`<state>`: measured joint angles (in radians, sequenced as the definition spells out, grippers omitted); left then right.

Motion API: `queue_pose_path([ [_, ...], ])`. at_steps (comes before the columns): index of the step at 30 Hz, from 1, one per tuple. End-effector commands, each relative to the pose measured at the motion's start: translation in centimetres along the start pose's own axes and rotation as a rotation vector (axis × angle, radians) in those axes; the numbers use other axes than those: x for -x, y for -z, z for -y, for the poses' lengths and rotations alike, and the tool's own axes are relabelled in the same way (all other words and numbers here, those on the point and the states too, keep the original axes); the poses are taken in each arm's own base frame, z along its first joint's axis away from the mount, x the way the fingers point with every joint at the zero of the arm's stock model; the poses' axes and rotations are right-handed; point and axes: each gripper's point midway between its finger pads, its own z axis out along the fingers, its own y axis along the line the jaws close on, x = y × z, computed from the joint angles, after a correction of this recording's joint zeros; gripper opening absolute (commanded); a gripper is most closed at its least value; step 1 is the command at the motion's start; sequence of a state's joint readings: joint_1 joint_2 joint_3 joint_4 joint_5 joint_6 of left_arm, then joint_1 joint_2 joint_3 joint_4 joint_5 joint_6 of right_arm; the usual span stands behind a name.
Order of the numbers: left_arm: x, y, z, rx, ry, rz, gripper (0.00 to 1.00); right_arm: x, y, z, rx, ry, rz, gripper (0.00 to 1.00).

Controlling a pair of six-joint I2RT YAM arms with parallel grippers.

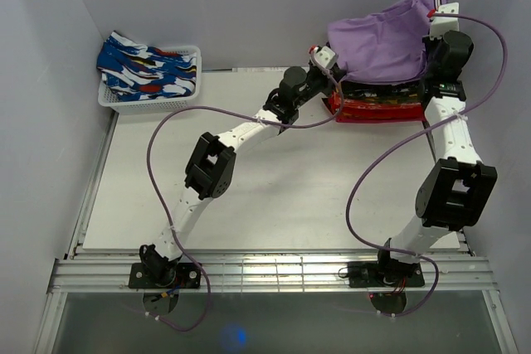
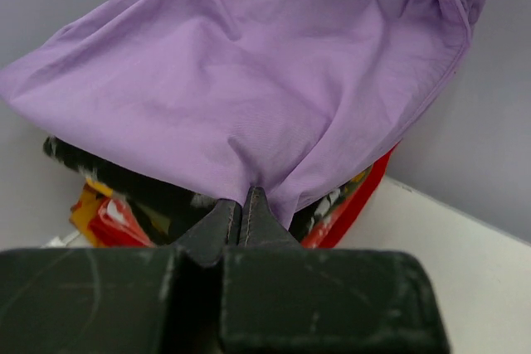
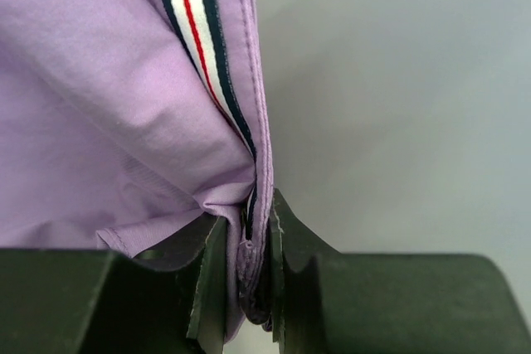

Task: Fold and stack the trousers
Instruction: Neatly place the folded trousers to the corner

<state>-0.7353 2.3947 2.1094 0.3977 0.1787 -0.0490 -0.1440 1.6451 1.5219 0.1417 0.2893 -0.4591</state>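
Note:
Purple trousers (image 1: 383, 39) hang spread in the air at the back right, over a stack of folded red and dark patterned clothes. My left gripper (image 1: 332, 72) is shut on their lower left edge; in the left wrist view the fingertips (image 2: 242, 209) pinch the purple cloth (image 2: 249, 72). My right gripper (image 1: 435, 18) is shut on the upper right edge. In the right wrist view the fingers (image 3: 211, 267) clamp a hem with a red, white and navy stripe (image 3: 195, 35). Folded blue patterned trousers (image 1: 148, 68) lie in a white basket (image 1: 158, 103) at the back left.
The white table top (image 1: 274, 188) lies between the basket and the arm bases. Grey walls close in the back and both sides. Purple cables loop from each arm.

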Motion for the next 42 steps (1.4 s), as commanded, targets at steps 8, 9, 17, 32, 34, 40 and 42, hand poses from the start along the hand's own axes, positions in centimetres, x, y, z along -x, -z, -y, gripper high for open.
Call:
queue_pose_path([
  [8,4.7,-2.7,-1.8,0.009,-0.102,0.303,0.0,5.0,-1.5,7.7,-0.333,0.016,0.223,0.08],
  [9,4.3,-2.7,-1.7,0.003,-0.1,0.298,0.0,4.4,-1.9,7.3,-0.336,0.032,0.219,0.08],
  [17,1.6,-2.7,-1.3,-0.023,-0.096,0.25,0.0,3.2,-1.4,5.3,-0.365,0.146,0.247,0.08],
  [32,-0.9,-2.0,-1.8,-0.018,-0.142,0.184,0.21,-0.9,-3.1,2.8,-0.409,0.303,0.194,0.08],
  [34,-1.3,-1.9,-1.7,-0.021,-0.147,0.173,0.21,-2.0,-4.1,2.2,-0.411,0.31,0.167,0.08],
  [40,-1.4,-1.7,-2.0,-0.015,-0.173,0.164,0.34,-2.9,-6.1,1.8,-0.416,0.314,0.146,0.08],
  [42,-1.4,-1.7,-2.4,-0.001,-0.177,0.16,0.4,-3.3,-6.7,1.9,-0.417,0.311,0.137,0.14],
])
